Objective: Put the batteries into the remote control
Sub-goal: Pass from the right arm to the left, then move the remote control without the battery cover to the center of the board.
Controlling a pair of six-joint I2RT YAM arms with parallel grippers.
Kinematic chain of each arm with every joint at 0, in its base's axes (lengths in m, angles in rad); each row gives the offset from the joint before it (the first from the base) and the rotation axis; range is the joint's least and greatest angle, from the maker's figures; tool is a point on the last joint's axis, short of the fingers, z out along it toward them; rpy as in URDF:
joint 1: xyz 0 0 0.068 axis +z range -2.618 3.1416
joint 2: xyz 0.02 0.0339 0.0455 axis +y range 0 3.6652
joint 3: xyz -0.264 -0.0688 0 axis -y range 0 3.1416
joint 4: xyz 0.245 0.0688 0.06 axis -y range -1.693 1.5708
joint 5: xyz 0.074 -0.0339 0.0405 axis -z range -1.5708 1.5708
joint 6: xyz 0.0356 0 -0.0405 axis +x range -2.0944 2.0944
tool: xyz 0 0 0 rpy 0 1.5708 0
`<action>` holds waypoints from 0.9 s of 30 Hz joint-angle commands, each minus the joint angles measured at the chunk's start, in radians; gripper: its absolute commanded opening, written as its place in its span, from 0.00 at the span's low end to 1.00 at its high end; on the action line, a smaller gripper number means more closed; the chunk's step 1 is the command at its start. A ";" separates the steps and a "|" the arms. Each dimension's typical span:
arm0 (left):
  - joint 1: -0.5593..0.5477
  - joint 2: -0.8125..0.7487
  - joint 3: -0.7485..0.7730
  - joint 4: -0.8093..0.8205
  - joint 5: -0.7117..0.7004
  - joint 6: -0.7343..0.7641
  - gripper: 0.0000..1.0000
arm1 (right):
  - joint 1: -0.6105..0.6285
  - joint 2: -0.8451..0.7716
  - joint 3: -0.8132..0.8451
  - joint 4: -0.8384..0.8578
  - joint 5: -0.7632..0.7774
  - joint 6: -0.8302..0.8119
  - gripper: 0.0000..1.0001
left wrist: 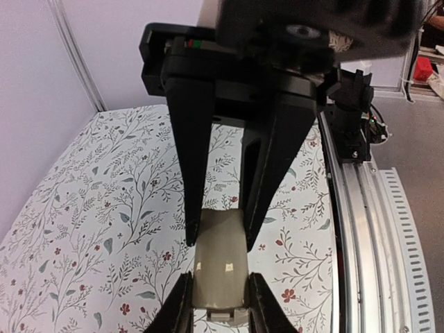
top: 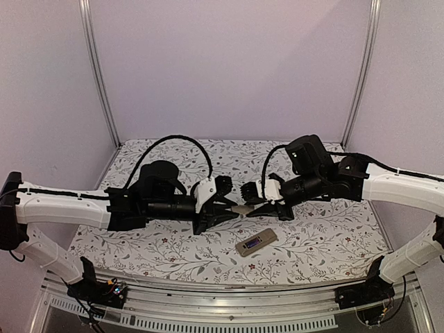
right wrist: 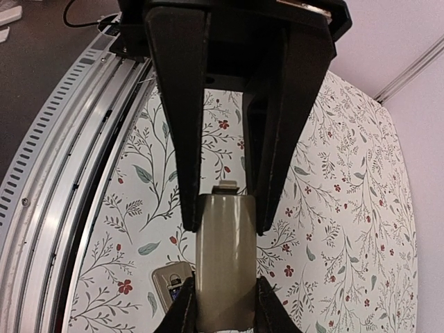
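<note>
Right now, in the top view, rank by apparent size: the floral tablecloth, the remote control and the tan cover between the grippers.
1. floral tablecloth
2. remote control
3. tan cover, smallest as seen, though mostly hidden

Left arm (top: 62, 208) and right arm (top: 402, 184) reach inward, level. Left gripper (left wrist: 222, 243) and right gripper (right wrist: 225, 229) clamp opposite ends of one tan cover (left wrist: 220, 274).

The small remote control (top: 256, 242) lies flat, open battery compartment up, slanted on the tablecloth (top: 173, 251).
</note>
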 commanded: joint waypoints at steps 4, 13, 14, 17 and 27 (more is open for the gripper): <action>0.005 0.014 0.026 -0.031 0.002 -0.010 0.16 | 0.004 -0.006 0.006 0.012 0.004 0.019 0.12; 0.005 0.010 -0.002 -0.033 -0.073 -0.075 0.04 | 0.002 -0.004 -0.019 0.025 0.059 0.024 0.73; 0.006 0.003 -0.017 -0.030 -0.084 -0.091 0.04 | -0.003 -0.006 -0.028 0.024 0.067 0.020 0.77; 0.007 -0.028 -0.078 -0.008 -0.114 -0.140 0.04 | -0.056 -0.010 -0.074 0.021 0.021 -0.004 0.83; 0.020 -0.198 -0.282 0.033 -0.243 -0.290 0.06 | -0.117 0.259 -0.075 -0.061 0.077 -0.138 0.84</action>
